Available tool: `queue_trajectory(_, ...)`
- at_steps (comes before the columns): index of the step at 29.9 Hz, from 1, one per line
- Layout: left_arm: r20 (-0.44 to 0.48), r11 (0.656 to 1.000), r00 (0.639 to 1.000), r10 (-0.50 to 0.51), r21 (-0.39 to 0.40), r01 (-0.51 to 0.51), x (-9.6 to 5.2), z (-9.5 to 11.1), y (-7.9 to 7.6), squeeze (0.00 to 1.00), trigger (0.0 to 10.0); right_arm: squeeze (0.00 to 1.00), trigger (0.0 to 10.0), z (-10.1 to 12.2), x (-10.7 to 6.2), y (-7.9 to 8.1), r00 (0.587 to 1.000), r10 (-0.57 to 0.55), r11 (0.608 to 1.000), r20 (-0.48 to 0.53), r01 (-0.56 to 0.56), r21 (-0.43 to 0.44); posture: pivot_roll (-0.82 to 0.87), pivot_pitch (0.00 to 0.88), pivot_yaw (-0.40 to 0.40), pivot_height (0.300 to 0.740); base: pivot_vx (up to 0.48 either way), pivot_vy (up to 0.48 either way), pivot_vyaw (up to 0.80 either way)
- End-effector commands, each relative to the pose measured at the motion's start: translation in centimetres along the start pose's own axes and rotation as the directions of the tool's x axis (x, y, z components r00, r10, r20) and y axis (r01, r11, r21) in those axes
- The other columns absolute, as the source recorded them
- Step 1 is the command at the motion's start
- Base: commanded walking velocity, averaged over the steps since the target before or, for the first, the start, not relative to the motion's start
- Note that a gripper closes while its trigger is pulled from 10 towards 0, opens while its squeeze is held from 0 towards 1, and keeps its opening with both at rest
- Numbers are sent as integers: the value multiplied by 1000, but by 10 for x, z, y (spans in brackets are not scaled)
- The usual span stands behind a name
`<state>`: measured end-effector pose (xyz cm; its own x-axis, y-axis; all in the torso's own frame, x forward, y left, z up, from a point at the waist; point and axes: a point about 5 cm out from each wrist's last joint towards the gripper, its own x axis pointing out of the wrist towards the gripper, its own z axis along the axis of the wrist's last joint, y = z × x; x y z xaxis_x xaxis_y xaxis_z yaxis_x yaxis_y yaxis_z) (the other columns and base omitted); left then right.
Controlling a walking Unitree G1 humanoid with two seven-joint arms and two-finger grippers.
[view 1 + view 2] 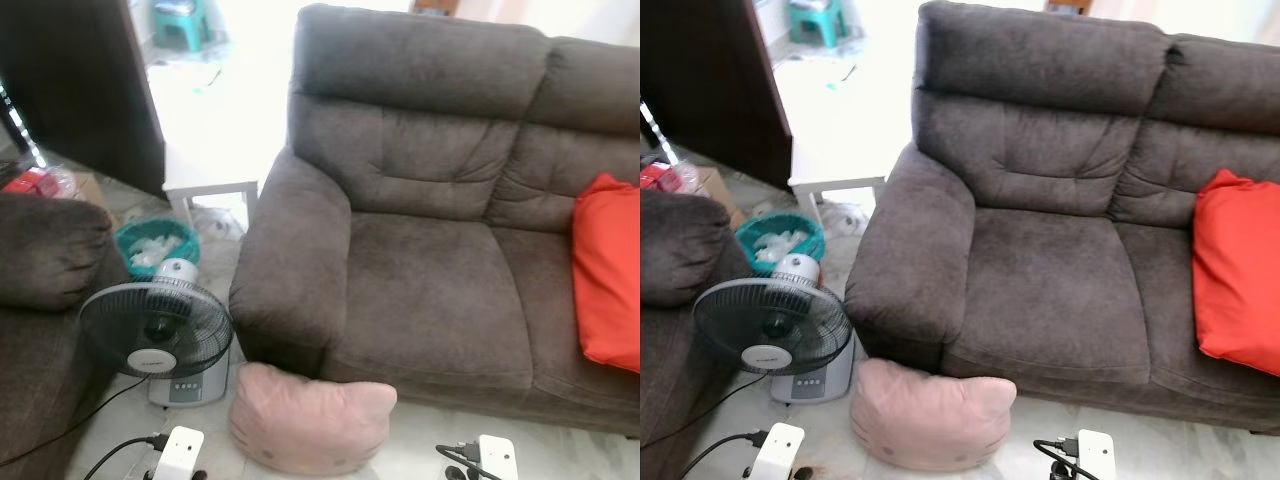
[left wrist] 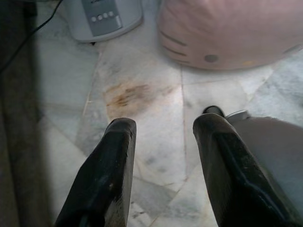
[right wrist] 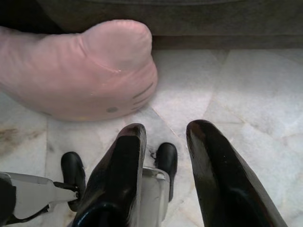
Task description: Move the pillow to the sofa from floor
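Note:
A pink cat-faced pillow (image 1: 310, 418) lies on the marble floor against the front of the dark brown sofa (image 1: 440, 300), below its left armrest. In the left wrist view my left gripper (image 2: 163, 130) hangs open above the floor, a short way from the pillow (image 2: 227, 33). My right gripper (image 3: 165, 135) is open too, its fingers apart over the tiles with the pillow (image 3: 80, 71) just beyond them. White wrist housings show at the bottom of the eye views, the left arm (image 1: 178, 452) and the right arm (image 1: 495, 458), on either side of the pillow.
A red cushion (image 1: 608, 270) rests on the sofa's right seat. A standing fan (image 1: 158, 330) with a grey base is left of the pillow, its cable trailing on the floor. A teal basket (image 1: 157, 245), a white table (image 1: 212, 150) and another dark sofa arm (image 1: 45, 250) lie to the left.

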<state>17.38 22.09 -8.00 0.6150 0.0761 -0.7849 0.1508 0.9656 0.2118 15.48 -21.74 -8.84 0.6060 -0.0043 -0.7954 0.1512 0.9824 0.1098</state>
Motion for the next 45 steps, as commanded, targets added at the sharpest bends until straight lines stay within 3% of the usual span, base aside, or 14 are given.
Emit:
queue_trajectory(1,-8,1000,1000,-12,7,12,0,-1,-4,0,10000,0,10000,-3,-2,-5,1000,-15,1000,-9,15,-2,95,34,-50,740,0,0,0)
queue_trajectory(16,-8,1000,1000,-10,6,10,0,-1,-4,0,10000,0,10000,-3,-2,-5,1000,-14,1000,-10,14,-3,95,35,-50,740,0,303,0)
queue_trajectory(45,6,1000,1000,-10,-6,10,0,-1,-4,0,10000,0,10000,-3,-2,-5,1000,-8,1000,-12,8,-9,98,34,-50,740,0,0,0)
